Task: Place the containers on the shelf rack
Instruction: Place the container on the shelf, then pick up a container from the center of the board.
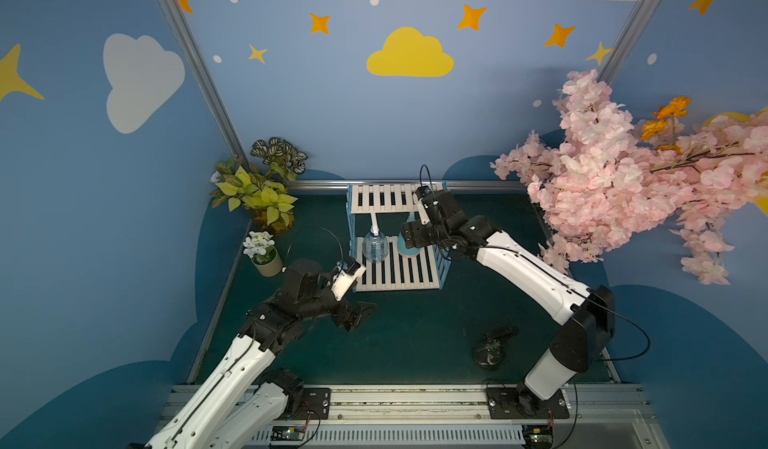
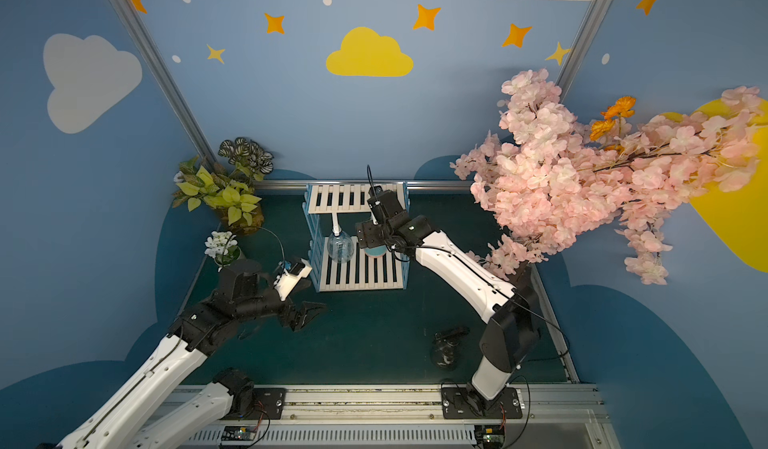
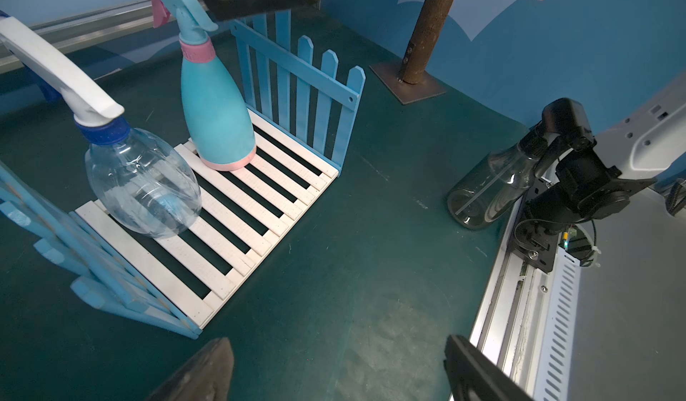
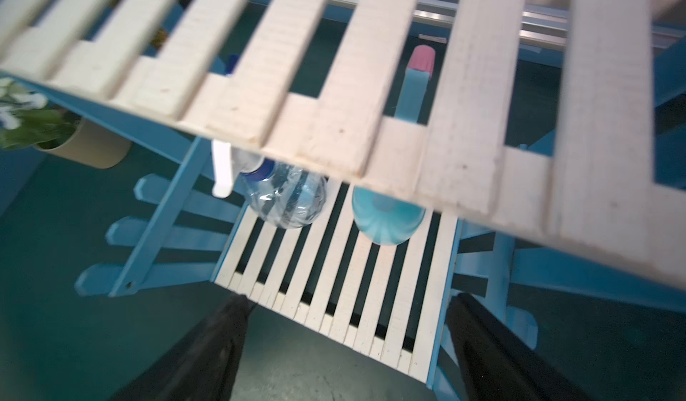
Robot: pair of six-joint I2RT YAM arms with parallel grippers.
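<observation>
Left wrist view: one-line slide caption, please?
Clear bottle and teal bottle stand on the rack's lower shelf; dark bottle sits on the table.

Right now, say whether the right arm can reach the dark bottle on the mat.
Probably yes: the dark bottle sits alone on the mat near the base of the right arm, and its jaws are open, empty.

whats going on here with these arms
Two robot arms are loading spray bottles onto a small shelf rack. The clear bottle and the teal bottle stand on its lower shelf. The right gripper is open by the teal one, holding nothing. The left gripper is open and empty too. The dark bottle is on the table.
</observation>
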